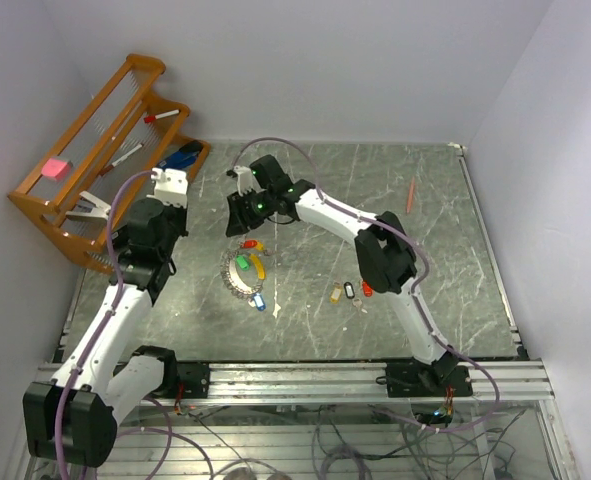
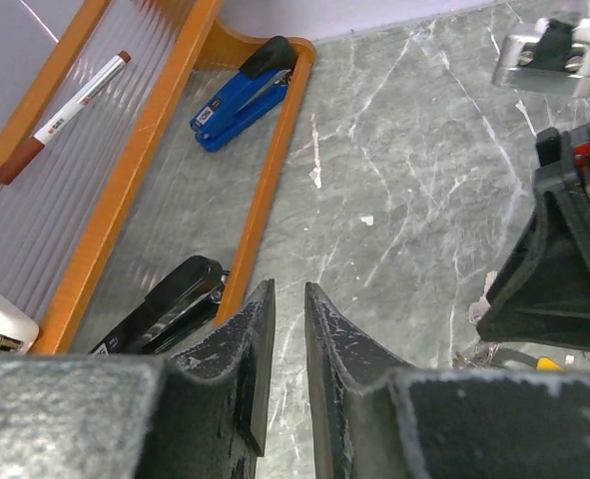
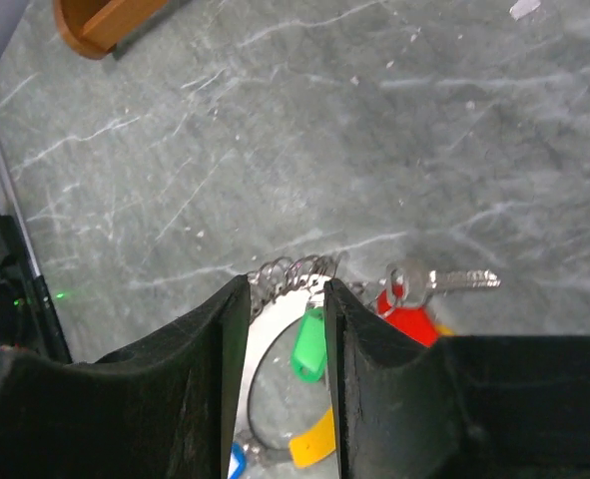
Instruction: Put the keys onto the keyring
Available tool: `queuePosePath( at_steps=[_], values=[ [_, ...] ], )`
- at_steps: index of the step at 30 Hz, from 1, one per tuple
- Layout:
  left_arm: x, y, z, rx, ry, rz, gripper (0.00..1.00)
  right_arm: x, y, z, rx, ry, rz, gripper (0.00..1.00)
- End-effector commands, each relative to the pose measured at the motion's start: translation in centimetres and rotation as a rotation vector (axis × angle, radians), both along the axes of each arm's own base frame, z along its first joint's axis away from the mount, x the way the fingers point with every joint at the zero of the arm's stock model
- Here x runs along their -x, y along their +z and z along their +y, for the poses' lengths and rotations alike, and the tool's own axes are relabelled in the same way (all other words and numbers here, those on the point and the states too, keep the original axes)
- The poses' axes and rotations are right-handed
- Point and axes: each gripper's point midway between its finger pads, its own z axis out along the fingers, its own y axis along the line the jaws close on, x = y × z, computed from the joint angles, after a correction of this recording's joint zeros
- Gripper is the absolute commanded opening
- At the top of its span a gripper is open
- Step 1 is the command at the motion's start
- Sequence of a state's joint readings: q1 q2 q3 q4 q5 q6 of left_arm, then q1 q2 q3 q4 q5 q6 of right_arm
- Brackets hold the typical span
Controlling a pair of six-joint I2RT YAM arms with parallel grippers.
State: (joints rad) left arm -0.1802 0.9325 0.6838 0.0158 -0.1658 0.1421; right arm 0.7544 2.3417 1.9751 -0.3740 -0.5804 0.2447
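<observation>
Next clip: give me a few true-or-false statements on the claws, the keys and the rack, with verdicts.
1. The left claw holds a key. False: nothing sits between its fingers.
2. A blue stapler lies in the wooden rack. True.
3. The right claw points its fingers at the keyring. True.
4. Every key is on the keyring. False: three loose keys lie apart from it on the table.

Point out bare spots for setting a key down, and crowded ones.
Bare table: the wide patch between the red pen, the loose keys and the right edge; also the far strip between the right gripper and the pen. Crowded: around the keyring below the right gripper, and the left side, where the left gripper nears the wooden rack.
</observation>
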Motion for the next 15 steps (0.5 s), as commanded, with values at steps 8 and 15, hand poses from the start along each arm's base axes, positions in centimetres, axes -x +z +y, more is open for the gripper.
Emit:
queuePosePath(
  at_steps=[8,15],
  values=[
    [0.3,0.5,0.8,0.030,0.032,-0.025,0.28,-0.1,-2.9,2.4,0.033,0.056,-0.066,0.33],
    [0.3,0.5,0.7,0.031,0.026,-0.029,0.28,-0.1,-4.2,2.7,0.062,0.057,-0.067,0.29]
  ],
)
